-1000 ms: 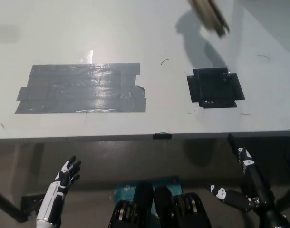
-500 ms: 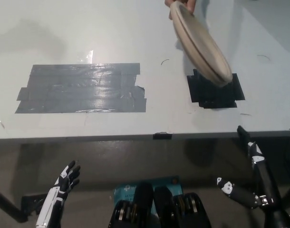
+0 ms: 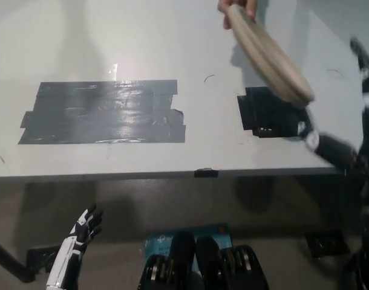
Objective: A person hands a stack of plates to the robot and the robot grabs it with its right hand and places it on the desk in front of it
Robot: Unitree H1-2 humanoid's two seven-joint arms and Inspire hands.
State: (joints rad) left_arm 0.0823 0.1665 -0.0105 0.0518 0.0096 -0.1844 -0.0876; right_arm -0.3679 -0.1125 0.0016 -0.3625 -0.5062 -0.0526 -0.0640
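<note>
Head view: a person's hand [image 3: 236, 12] at the top edge holds the stack of round beige plates [image 3: 269, 54] by its upper rim. The stack is tilted and up in the air over the grey desk [image 3: 112, 36], its lower rim above the black tape square [image 3: 266, 115].

Compared with 0.5 s ago, the stack has shifted towards the robot's right. The black right hand [image 3: 339, 151] has risen from below the desk edge to desk level. It is spread wide and holds nothing, with the thumb just beneath the stack's lower rim; motion blur hides whether they touch.

I judge that the handover is about to begin and that the grasp is not yet made.

The large grey tape patch [image 3: 103, 112] lies bare, well apart from the stack. The white left hand [image 3: 81, 232] rests low at the lower left, its fingers apart.
</note>
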